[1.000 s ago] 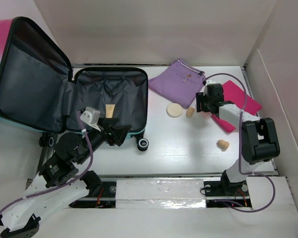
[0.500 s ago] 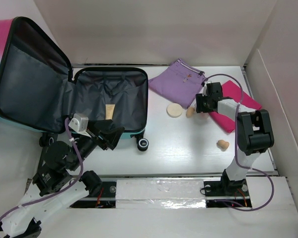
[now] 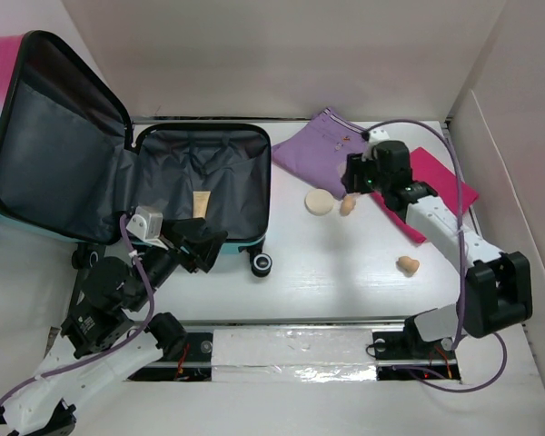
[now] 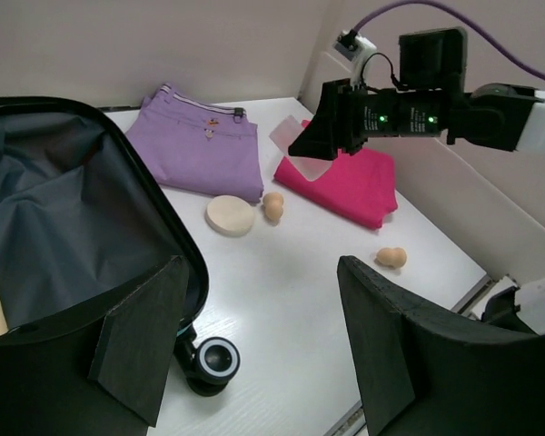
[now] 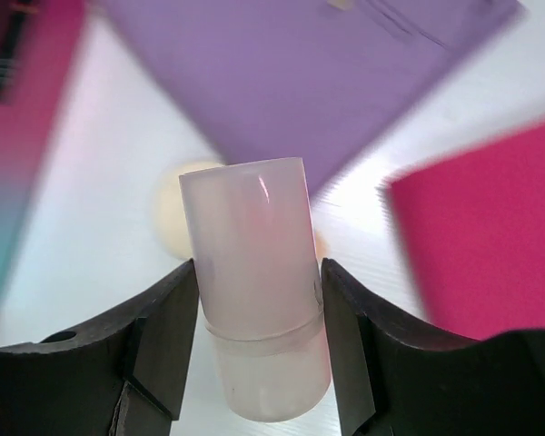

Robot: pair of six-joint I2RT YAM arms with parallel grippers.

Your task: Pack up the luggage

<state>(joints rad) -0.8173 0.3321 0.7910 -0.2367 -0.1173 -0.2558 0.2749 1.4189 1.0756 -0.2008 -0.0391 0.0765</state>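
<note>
Luggage (image 3: 222,168): lies open at the left of the desk (image 3: 345,272), lid propped upright, a small beige tube (image 3: 201,202) on its grey lining. Left fingers (image 4: 141,350): spread apart, holding nothing, above the case's near rim beside a wheel (image 4: 216,360). Right fingers (image 5: 163,341): clamped on a translucent cylindrical container (image 5: 254,282), raised over the purple pouch (image 3: 313,150) and round beige puff (image 3: 319,201).

White table (image 3: 345,282): open luggage (image 3: 200,168) at left, base half lying flat, wheels toward near edge. Purple pouch (image 3: 316,150) at far centre. Magenta cloth (image 3: 447,182) at far right. Cream disc (image 3: 319,202) near pouch, small tan lump (image 3: 348,206) just beside disc. 2nd tan lump (image 3: 407,265) well apart, near right.
</note>
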